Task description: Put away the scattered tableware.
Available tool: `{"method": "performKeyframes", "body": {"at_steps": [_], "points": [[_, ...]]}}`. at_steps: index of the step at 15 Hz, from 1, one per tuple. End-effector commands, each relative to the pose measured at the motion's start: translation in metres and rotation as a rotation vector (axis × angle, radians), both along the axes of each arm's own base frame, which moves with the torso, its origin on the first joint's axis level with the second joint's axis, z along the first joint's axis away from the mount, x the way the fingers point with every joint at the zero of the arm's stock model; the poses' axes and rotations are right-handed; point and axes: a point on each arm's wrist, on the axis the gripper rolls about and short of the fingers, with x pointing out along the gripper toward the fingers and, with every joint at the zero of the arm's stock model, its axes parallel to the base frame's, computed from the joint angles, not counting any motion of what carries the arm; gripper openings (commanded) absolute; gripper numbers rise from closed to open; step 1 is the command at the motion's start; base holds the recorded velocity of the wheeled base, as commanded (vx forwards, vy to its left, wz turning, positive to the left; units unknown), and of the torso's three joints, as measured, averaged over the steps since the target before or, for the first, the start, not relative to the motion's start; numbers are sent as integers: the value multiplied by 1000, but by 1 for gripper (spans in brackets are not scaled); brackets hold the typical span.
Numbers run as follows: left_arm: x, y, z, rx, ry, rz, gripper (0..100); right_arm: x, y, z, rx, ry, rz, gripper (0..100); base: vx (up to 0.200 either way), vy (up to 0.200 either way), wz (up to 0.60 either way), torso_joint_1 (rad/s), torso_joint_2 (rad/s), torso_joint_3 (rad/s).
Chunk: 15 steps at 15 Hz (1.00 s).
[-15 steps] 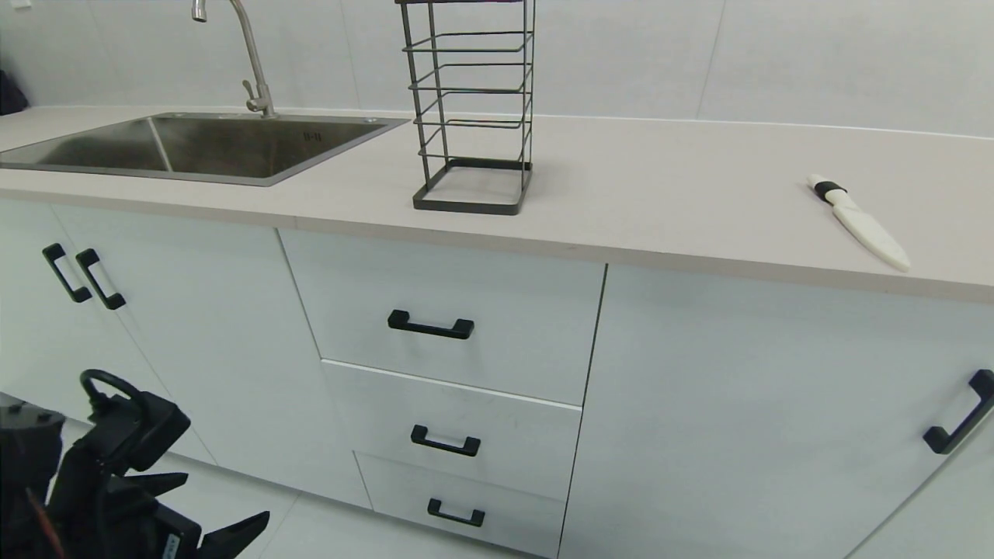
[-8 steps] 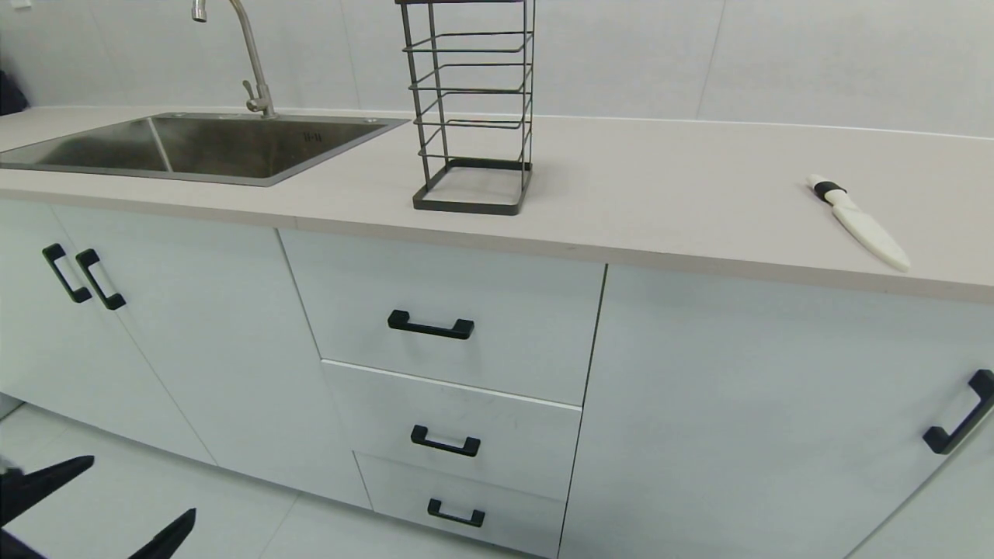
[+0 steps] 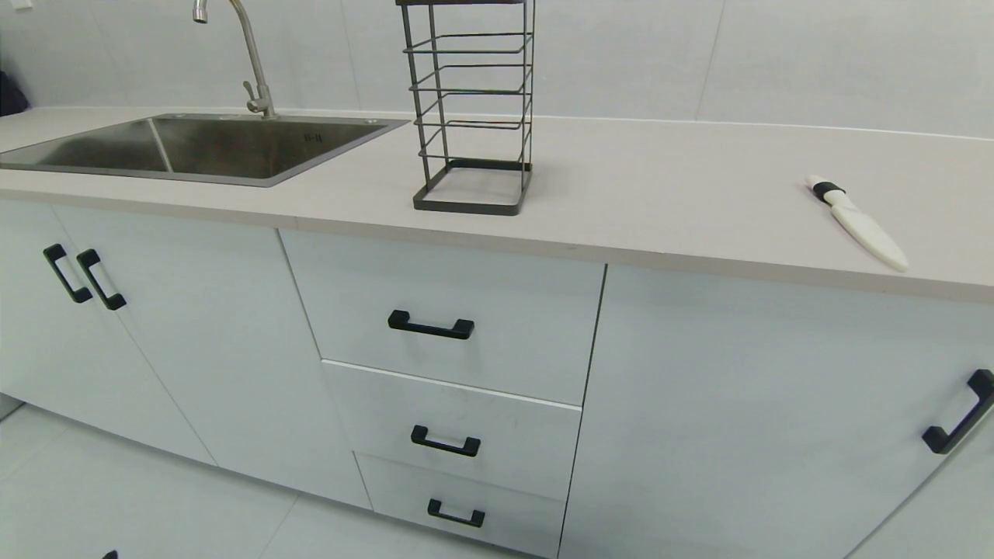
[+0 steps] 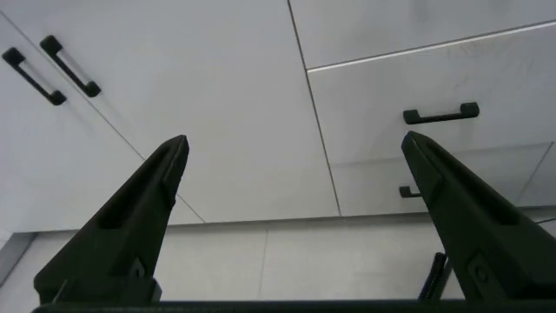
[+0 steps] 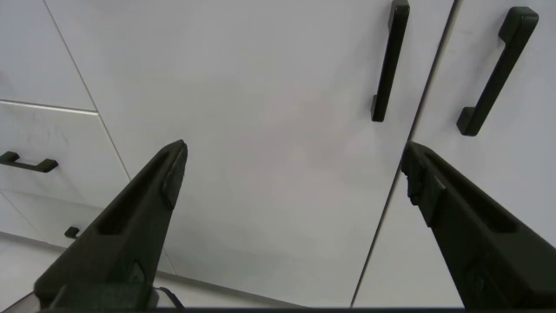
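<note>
Knife at three o'clock on the counter, rack at twelve — left gripper and right gripper spread wide, empty.

Wire rack of dark matt metal rod, brushed steel sink and polished metal faucet to its left, matt pale stone-look countertop beneath it, smooth white plastic-look knife to its right, satin white drawer fronts with matt black handles below it
</note>
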Motion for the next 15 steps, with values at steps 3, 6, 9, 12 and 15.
{"method": "performKeyframes", "body": {"at_steps": [3,6,9,12,15], "points": [[-14,-1,-14,-21,-82,59,100,0,0,0,0,2,1,100,0,0,0,0,0,0],[-18,-1,-33,-29,-26,33,100,0,0,0,0,2,1,100,0,0,0,0,0,0],[-18,-2,-33,-60,-42,-6,100,0,0,0,0,2,1,100,0,0,0,0,0,0],[-18,-2,-32,-78,-56,5,100,0,0,0,0,2,1,100,0,0,0,0,0,0],[-18,-1,-30,-76,-88,48,100,0,0,0,0,2,1,100,0,0,0,0,0,0]]}}
